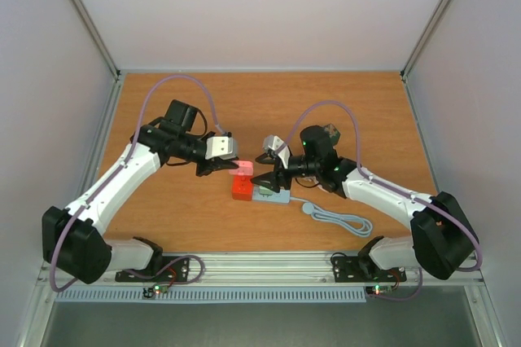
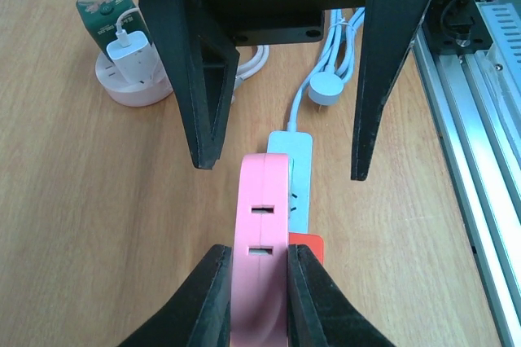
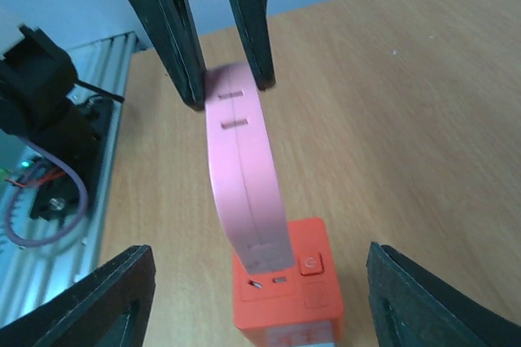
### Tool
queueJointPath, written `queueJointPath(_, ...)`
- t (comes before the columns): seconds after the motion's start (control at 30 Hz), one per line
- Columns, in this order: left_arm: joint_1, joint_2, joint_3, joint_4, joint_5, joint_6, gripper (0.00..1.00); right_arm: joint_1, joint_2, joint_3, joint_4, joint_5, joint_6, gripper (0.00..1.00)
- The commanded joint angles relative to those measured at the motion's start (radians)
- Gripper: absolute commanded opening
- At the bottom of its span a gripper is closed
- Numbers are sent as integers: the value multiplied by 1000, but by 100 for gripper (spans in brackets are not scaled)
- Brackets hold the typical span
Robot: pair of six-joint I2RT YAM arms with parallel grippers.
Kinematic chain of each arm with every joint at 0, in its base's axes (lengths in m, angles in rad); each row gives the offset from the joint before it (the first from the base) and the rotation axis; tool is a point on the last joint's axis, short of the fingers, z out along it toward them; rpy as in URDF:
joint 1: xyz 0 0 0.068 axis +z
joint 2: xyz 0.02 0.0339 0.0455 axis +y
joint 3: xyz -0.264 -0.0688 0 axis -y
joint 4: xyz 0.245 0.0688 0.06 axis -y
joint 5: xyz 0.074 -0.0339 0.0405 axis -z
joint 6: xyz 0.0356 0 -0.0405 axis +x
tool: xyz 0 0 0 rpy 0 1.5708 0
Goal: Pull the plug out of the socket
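The pink plug (image 2: 260, 200) is being gripped on its flat sides by the left fingers (image 2: 213, 302), which are clamping it near its upper end. Its lower end is over the orange socket (image 3: 285, 302), near the middle of the table (image 1: 163, 217). Whether its pins are seated in the socket cannot be told.

The right fingers (image 3: 110, 298) are standing spread wide, in the air near the plug's lower end but apart from it, holding nothing.

The socket is sitting at one end of a pale strip (image 2: 293, 172). A white cable (image 1: 338, 218) is lying in loops on the table from the strip toward the right arm.

Off to one side in the left wrist view, a round pink base (image 2: 138, 96) is carrying a white charger (image 2: 130, 46) just in front of an upright green box.
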Motion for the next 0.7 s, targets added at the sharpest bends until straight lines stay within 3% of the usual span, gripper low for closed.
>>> queueJointPath(0.0, 4, 17, 36, -6, 52, 26, 1, 0, 5, 64, -51, -63, 45, 72)
queueJointPath(0.3, 4, 31, 52, -18, 67, 40, 1, 0, 30, 115, -86, -108, 16, 48)
queueJointPath(0.67, 4, 33, 55, -18, 71, 33, 1, 1, 58, 147, -90, -121, 22, 26)
